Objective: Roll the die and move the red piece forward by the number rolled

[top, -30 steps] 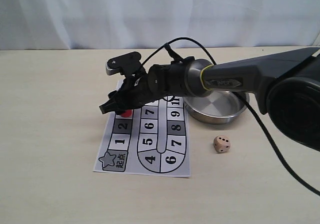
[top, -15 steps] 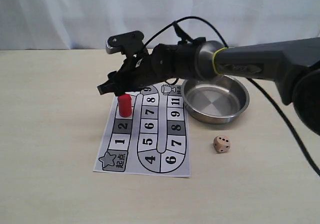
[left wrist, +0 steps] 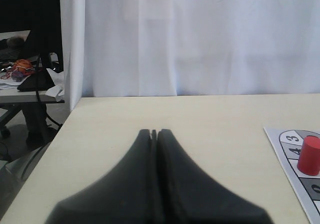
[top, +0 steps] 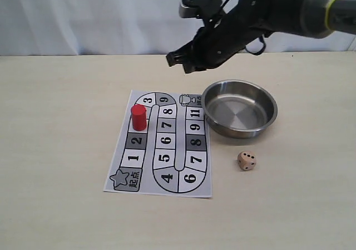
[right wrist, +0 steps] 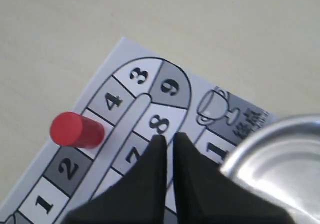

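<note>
The red piece [top: 138,117] [right wrist: 75,129] stands upright on the printed board [top: 167,175], on the square just past the 2. Nothing holds it. My right gripper [top: 179,61] [right wrist: 169,135] hangs high in the air behind the board, with its jaws nearly together and nothing between them. The die [top: 246,161] lies on the table right of the board, in front of the bowl. The exterior view does not show my left gripper [left wrist: 154,131], which is shut and empty high over bare table. The red piece [left wrist: 309,155] is off to its side.
A steel bowl [top: 266,122] [right wrist: 280,149] sits empty right of the board's far end. A white curtain [top: 111,16] runs behind the table. In the left wrist view the table edge [left wrist: 47,146] drops off toward a cluttered desk.
My right gripper rose off the red piece and swung up and to the right, away from the board. The red piece stays where it was set. The die has not moved.
</note>
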